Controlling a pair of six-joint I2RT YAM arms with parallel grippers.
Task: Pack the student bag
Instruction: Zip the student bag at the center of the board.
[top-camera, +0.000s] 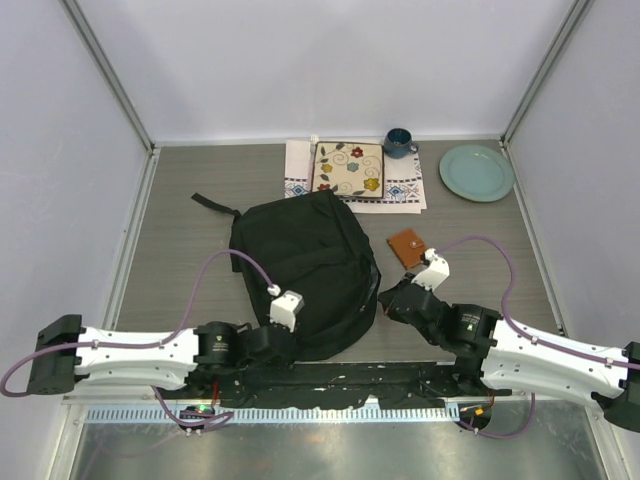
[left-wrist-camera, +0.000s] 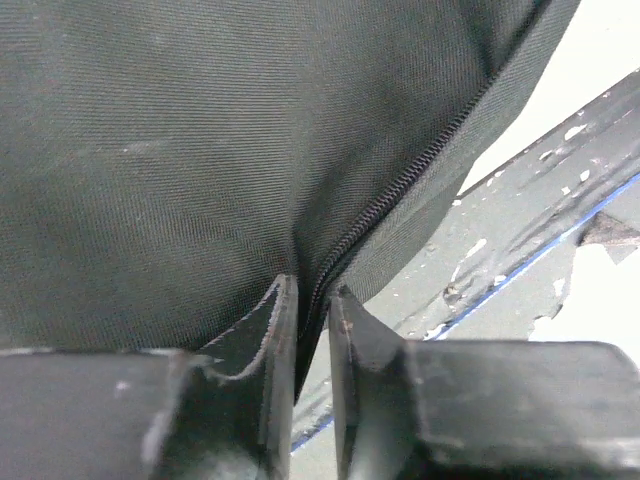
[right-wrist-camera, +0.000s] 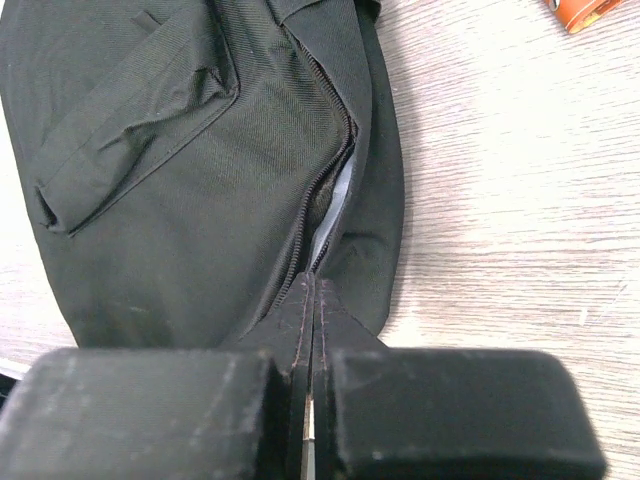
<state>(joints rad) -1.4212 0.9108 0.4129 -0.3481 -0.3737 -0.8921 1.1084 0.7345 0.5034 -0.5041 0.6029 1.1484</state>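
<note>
At centre frame the bag (top-camera: 300, 270) lies soft and limp. We judge its zip (right-wrist-camera: 320, 190) edge the best hold; right gripper pinches there, left gripper (left-wrist-camera: 312, 300) is slightly open around it, jaws narrow.

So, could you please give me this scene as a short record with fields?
backpack: black, lying mid-table
zipper: partly open, grey lining showing
left gripper: slightly open and opening, at the backpack's zipper seam
right gripper: shut, tips at the zipper
wallet: brown, right of the backpack
far edge: square floral plate on a cloth, blue mug, green plate
</note>
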